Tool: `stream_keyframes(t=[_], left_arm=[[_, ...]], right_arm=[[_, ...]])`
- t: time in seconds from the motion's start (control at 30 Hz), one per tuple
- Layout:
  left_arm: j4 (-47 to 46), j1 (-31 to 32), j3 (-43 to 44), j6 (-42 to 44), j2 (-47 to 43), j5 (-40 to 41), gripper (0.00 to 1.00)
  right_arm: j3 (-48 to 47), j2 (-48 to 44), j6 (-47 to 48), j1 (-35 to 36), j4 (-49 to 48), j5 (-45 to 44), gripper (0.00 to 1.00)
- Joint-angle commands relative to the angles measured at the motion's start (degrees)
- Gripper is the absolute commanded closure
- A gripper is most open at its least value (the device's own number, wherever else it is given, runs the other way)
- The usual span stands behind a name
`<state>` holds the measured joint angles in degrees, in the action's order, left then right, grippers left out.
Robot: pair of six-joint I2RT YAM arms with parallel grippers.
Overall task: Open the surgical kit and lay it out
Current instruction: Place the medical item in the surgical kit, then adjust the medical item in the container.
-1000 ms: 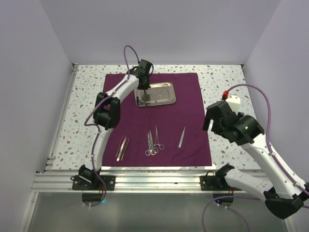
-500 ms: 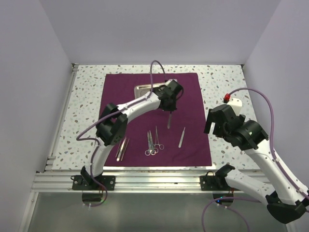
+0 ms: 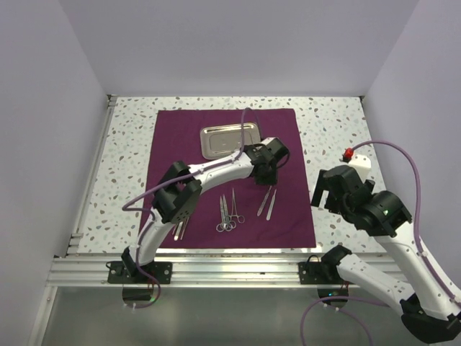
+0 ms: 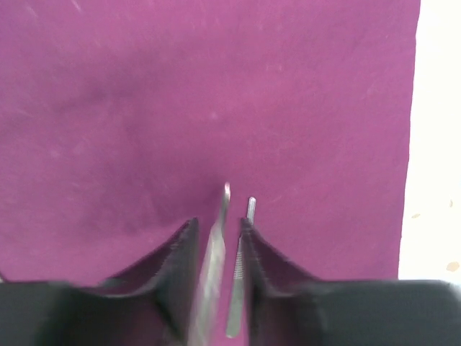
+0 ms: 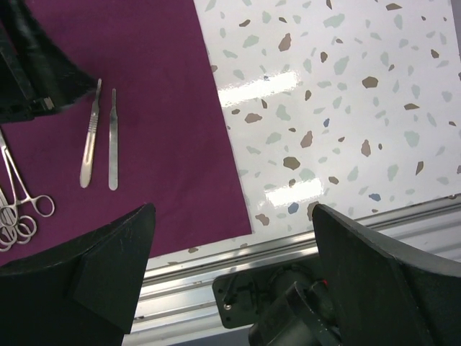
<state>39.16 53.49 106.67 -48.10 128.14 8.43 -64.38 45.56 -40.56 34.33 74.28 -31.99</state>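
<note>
Instrument (image 4: 207, 274) blurred, loose between slightly parted left gripper (image 4: 219, 225) jaws, right gripper (image 5: 232, 210) spread wide.

Robot lab test cell. Plain pale walls (image 3: 43, 144) box in a speckled counter (image 3: 331, 115) on 3 sides. Alu rail (image 3: 230, 268) runs along the near edge w/ 2 arm bases (image 3: 137, 272) bolted on. Purple cloth (image 3: 281, 130) carries steel tray (image 3: 229, 140) & instruments (image 3: 227, 213), laid out in a row like a staged bench setup.
</note>
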Motion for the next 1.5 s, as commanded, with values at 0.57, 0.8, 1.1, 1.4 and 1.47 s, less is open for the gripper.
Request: stream_keyframes(t=[0.57, 0.8, 1.1, 1.4, 1.47], left_arm=[[-3.03, -12.53, 20.23, 25.14, 7.82, 10.47, 0.32], [-11.64, -17.02, 24.8, 35.43, 16.61, 11.7, 0.3], [-14.46, -17.99, 27.1, 38.25, 23.21, 11.26, 0.25], [-9.11, -21.84, 27.36, 36.15, 25.67, 16.71, 0.25], [-8.05, -22.9, 27.27, 35.35, 26.28, 16.36, 0.27]], right_arm=[[-1.1, 3.83, -1.63, -0.14, 1.12, -1.5, 0.06], [-1.19, 6.47, -2.25, -0.14, 2.54, -0.53, 0.06], [-1.89, 11.48, -1.9, -0.14, 1.31, 0.7, 0.07], [-2.77, 12.97, -1.72, -0.22, -0.01, 0.52, 0.07], [-2.42, 13.06, -1.81, -0.22, -0.45, 0.61, 0.07]])
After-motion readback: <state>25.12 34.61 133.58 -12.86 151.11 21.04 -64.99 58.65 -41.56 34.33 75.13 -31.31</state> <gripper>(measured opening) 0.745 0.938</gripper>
